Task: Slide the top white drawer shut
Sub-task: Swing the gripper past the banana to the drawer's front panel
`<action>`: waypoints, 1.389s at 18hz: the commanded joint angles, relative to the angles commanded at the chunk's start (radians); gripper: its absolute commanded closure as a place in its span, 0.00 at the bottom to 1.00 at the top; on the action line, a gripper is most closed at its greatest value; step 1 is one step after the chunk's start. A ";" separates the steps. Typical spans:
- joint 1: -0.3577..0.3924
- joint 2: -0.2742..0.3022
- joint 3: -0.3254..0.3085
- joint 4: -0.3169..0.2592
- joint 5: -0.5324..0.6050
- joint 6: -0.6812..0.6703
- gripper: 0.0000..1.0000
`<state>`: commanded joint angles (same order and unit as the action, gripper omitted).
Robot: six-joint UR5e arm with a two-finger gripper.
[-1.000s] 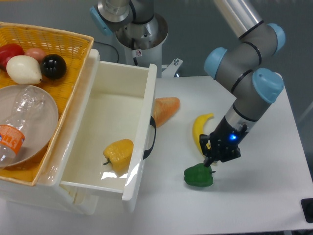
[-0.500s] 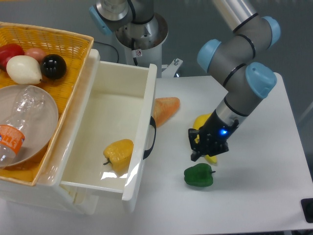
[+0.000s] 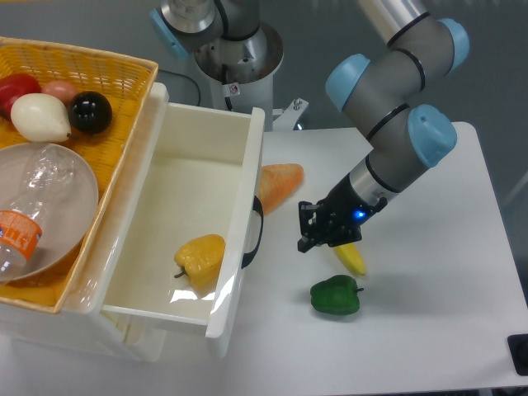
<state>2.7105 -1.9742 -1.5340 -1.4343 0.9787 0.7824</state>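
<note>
Cream-white top drawer (image 3: 177, 177): pulled fully out, black handle (image 3: 256, 233) on front panel facing the gripper; yellow pepper (image 3: 200, 257) inside.
Gripper (image 3: 309, 233): well above table (image 3: 429, 330), just right of the handle, not touching; finger gap too dark to judge, nothing visibly held.
Near gripper: banana (image 3: 352, 258) partly under it, green pepper (image 3: 335, 295) below, orange piece (image 3: 279, 183) against drawer front.
Left side: wicker basket (image 3: 124, 78) beside drawer.

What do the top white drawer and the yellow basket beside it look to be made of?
The top white drawer: apparently glossy cream plastic, with light glare on its smooth walls. The basket: seemingly woven wicker or wicker-look plastic, shown by its criss-cross strands; which one is unclear.
</note>
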 joint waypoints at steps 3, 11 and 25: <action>-0.006 -0.002 0.000 -0.002 -0.003 -0.044 0.86; -0.017 0.003 0.000 -0.041 -0.031 -0.057 0.86; -0.060 0.020 0.000 -0.094 -0.043 -0.083 0.86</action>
<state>2.6507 -1.9543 -1.5340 -1.5278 0.9357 0.6995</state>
